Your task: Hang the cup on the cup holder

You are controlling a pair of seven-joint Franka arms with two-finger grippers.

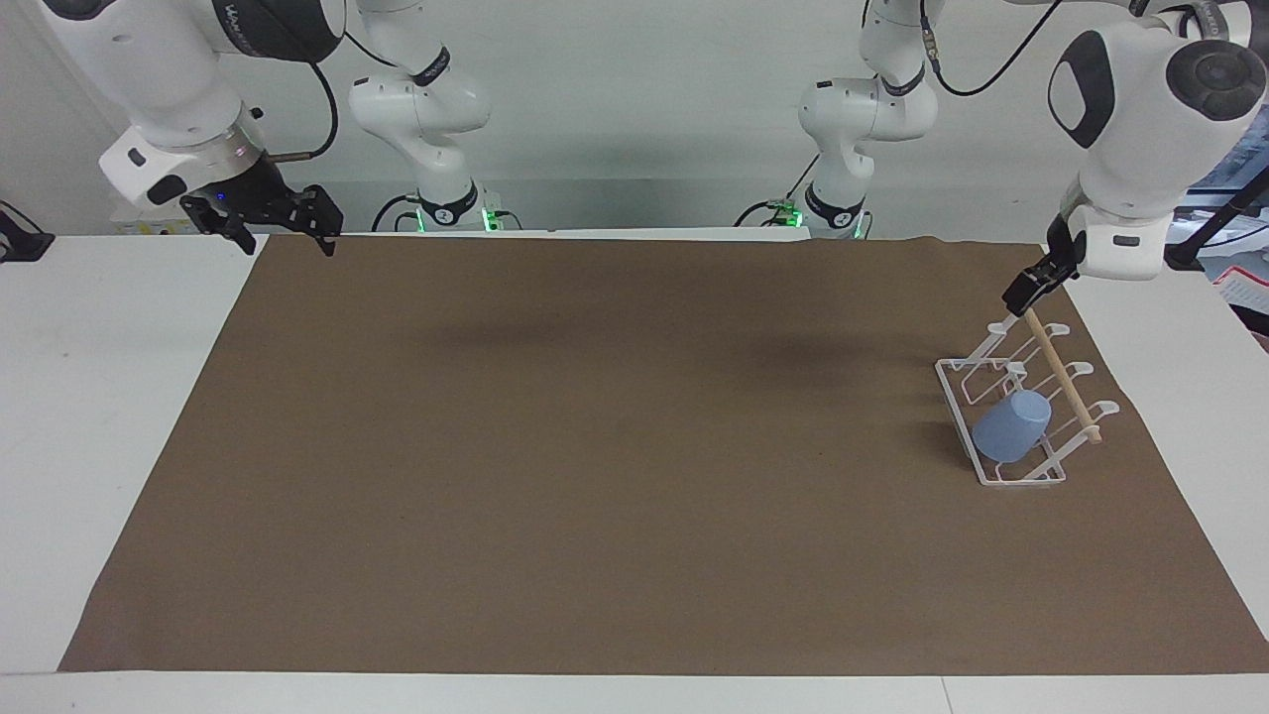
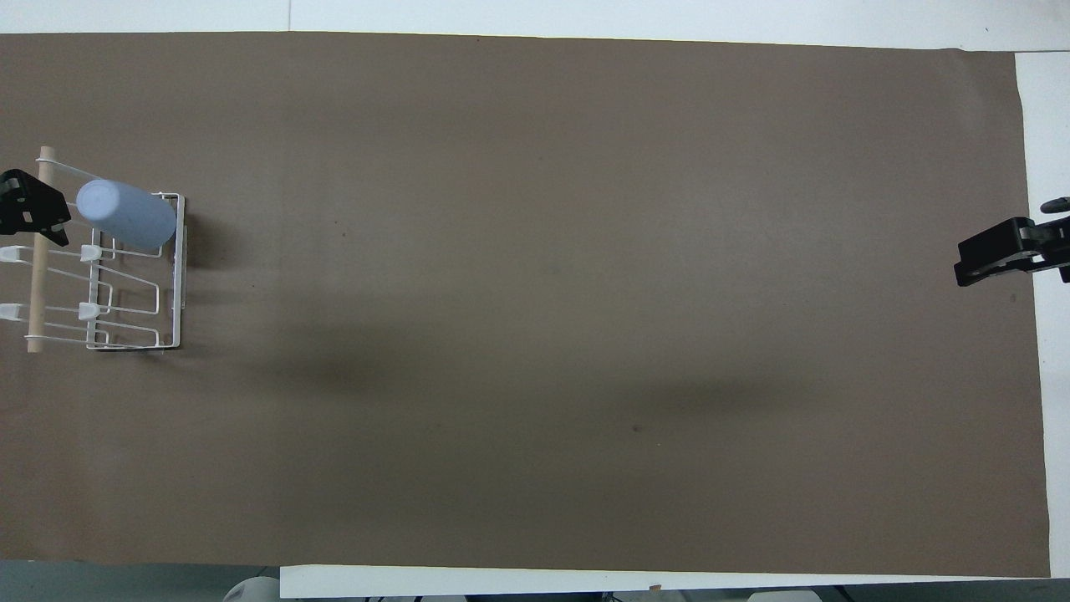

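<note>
Cup [image 1: 1011, 427] hangs tilted on holder [image 1: 1001, 474] prong, at left arm's end of surface. Left end effector [image 1: 1027, 289] over holder's dowel, carries nothing; finger spread unclear. Right end effector [image 1: 266, 214] waits, spread. Hanging looks done; next likely retreat.

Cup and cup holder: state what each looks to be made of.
The cup, hung tilted on a prong, looks like matte plastic: even pale blue, no glare, no print. The cup holder seems to be white-coated wire, judging by its thin bent rods and loops; the bar across its top looks like bare light wood, tan and unpainted.
</note>
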